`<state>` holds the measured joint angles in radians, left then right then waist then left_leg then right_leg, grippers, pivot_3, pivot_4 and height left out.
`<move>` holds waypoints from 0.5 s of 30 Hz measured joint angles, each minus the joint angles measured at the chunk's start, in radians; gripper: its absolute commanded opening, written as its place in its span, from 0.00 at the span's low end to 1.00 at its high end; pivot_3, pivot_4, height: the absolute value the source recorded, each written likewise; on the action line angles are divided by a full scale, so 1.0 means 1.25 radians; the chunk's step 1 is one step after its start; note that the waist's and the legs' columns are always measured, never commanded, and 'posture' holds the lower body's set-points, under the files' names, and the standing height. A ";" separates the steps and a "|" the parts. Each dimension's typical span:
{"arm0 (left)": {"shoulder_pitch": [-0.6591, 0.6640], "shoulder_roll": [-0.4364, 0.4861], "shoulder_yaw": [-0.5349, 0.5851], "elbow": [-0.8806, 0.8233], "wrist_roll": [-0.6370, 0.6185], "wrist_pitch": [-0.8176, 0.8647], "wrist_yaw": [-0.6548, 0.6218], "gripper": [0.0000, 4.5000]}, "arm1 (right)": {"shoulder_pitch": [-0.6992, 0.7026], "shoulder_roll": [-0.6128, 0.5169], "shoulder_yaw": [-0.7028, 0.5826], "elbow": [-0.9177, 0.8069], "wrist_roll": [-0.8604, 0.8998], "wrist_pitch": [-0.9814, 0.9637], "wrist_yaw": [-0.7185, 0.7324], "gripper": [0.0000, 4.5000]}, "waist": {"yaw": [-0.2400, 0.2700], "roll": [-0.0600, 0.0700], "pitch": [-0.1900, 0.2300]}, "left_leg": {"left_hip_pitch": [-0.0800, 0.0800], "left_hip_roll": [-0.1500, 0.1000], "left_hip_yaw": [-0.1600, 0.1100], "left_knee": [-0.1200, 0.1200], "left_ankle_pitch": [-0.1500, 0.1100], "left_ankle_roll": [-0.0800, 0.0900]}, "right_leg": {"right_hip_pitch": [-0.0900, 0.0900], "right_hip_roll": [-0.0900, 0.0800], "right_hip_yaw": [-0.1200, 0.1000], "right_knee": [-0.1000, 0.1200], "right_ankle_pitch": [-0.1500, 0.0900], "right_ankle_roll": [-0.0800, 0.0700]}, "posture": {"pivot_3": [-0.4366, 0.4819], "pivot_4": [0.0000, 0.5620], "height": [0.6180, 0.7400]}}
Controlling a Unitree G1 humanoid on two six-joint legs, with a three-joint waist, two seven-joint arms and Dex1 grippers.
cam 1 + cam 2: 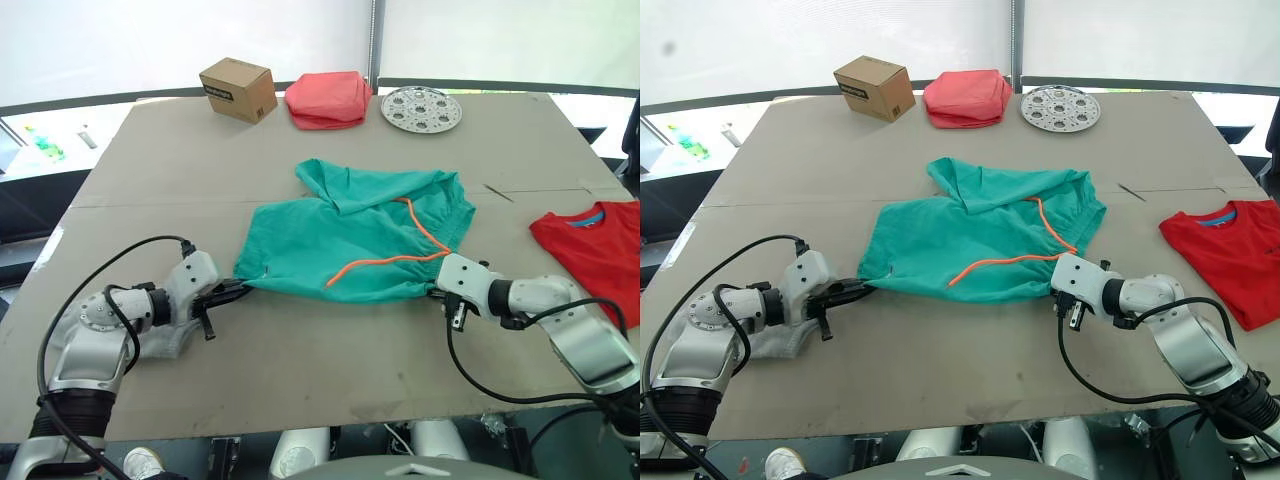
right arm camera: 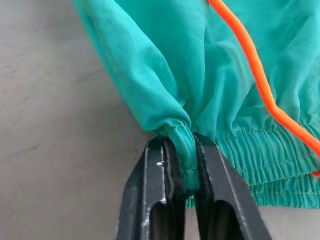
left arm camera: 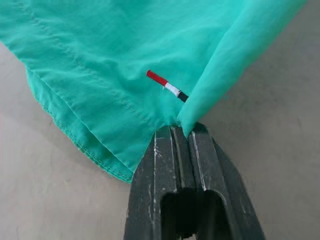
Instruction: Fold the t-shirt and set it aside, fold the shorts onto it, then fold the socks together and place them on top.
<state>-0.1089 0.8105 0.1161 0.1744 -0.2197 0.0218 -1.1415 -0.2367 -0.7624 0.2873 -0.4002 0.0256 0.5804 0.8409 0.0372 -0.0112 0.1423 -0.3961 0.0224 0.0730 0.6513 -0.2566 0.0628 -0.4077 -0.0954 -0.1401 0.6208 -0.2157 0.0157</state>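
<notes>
Lying crumpled mid-surface [image 1: 150,150]: the shorts [image 1: 350,235], long axis running left to right between the 2 arms, orange drawstring [image 1: 385,262] trailing across the front. Gripping the near left corner at the hem: the left hand [image 1: 238,287], fingers [image 3: 165,165] pinched tight on the teal cloth, forearm lying low and pointing inward along the surface. Clamping the near right corner at the elastic waistband: the right hand [image 1: 437,290], likewise closed on a fold of fabric, wrist level and aimed toward the left. Resting well off to the right, at the surface edge: the t-shirt [image 1: 592,248] (already set aside, judging by its place). Probably calling for a lift of the near edge up and away toward the far edge, or a carry rightward onto the shirt, the right arm being nearer to it.
</notes>
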 measured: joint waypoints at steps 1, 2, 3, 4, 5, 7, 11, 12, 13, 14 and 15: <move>0.002 0.005 0.000 -0.010 -0.017 0.030 -0.012 0.00 | 0.001 -0.002 -0.013 -0.005 0.017 0.007 0.009 0.01 | 0.000 0.000 0.000 | 0.000 0.000 0.000 0.000 0.000 0.000 | 0.000 0.000 0.000 0.000 0.000 0.000 | 0.48 0.27 0.97; 0.009 0.015 0.000 -0.032 -0.039 0.071 -0.028 0.00 | 0.003 -0.007 -0.034 -0.016 0.040 0.014 0.022 0.01 | -0.001 0.000 0.000 | -0.001 0.000 0.000 0.000 0.000 0.000 | 0.000 0.000 0.000 0.000 0.000 0.000 | 0.48 0.27 0.97; 0.017 0.026 0.000 -0.051 -0.060 0.104 -0.043 0.00 | 0.004 -0.010 -0.053 -0.025 0.059 0.022 0.033 0.01 | -0.002 0.000 0.001 | -0.001 0.000 0.000 0.000 0.000 0.000 | 0.000 0.000 0.000 0.000 0.000 0.001 | 0.48 0.27 0.97; 0.029 0.042 0.002 -0.078 -0.087 0.146 -0.061 0.00 | 0.004 -0.018 -0.075 -0.040 0.082 0.028 0.045 0.01 | -0.003 0.000 0.001 | -0.001 0.000 0.000 0.000 0.000 0.000 | 0.000 0.000 0.000 0.000 0.000 0.001 | 0.48 0.27 0.97; 0.038 0.057 0.004 -0.099 -0.108 0.177 -0.074 0.00 | 0.004 -0.025 -0.091 -0.053 0.099 0.035 0.056 0.01 | -0.004 0.000 0.001 | -0.001 0.000 0.000 0.000 0.000 0.000 | 0.000 0.000 0.000 0.000 0.000 0.001 | 0.48 0.27 0.97; 0.071 0.117 0.033 -0.168 -0.190 0.298 -0.123 0.00 | 0.012 -0.054 -0.136 -0.100 0.168 0.068 0.096 0.01 | -0.011 -0.001 0.001 | -0.001 0.001 -0.001 -0.001 0.000 0.000 | -0.001 0.000 -0.001 0.000 0.000 0.001 | 0.48 0.27 0.97; 0.138 0.253 0.117 -0.251 -0.341 0.506 -0.233 0.00 | 0.033 -0.123 -0.226 -0.179 0.328 0.173 0.178 0.01 | -0.018 0.001 0.003 | -0.002 0.000 -0.001 -0.001 0.000 0.000 | -0.001 0.000 -0.001 -0.001 0.000 0.000 | 0.48 0.27 0.97; 0.187 0.339 0.164 -0.262 -0.428 0.613 -0.303 0.00 | 0.040 -0.182 -0.297 -0.208 0.435 0.246 0.224 0.01 | -0.019 0.000 0.005 | -0.002 0.000 -0.001 -0.001 0.000 0.000 | -0.001 0.000 -0.001 -0.001 0.000 0.000 | 0.48 0.27 0.97; 0.189 0.373 0.196 -0.259 -0.468 0.666 -0.326 0.00 | 0.036 -0.208 -0.341 -0.221 0.489 0.280 0.242 0.01 | -0.019 0.001 0.006 | -0.001 0.000 -0.001 -0.002 0.000 0.000 | -0.001 0.000 -0.001 -0.002 0.000 0.000 | 0.48 0.27 0.97; 0.183 0.390 0.222 -0.257 -0.495 0.697 -0.340 0.00 | 0.025 -0.219 -0.370 -0.227 0.522 0.300 0.251 0.01 | -0.018 0.001 0.006 | -0.001 0.000 -0.001 -0.001 -0.001 -0.002 | -0.001 0.000 -0.001 -0.002 0.000 0.000 | 0.48 0.27 0.97; 0.157 0.420 0.271 -0.249 -0.550 0.752 -0.357 0.00 | -0.006 -0.239 -0.424 -0.235 0.593 0.336 0.262 0.01 | -0.017 0.003 0.006 | -0.001 0.000 -0.002 -0.002 -0.002 -0.003 | -0.001 0.000 -0.001 -0.002 0.000 0.000 | 0.48 0.27 0.97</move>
<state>0.0872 1.3355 0.4554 -0.1365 -0.9073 0.9614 -1.5884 -0.2440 -1.0609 -0.2433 -0.6939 0.7672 1.0000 1.1679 0.0159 -0.0081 0.1502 -0.3974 0.0226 0.0709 0.6490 -0.2590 0.0587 -0.4086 -0.0952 -0.1418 0.6177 -0.2162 0.0160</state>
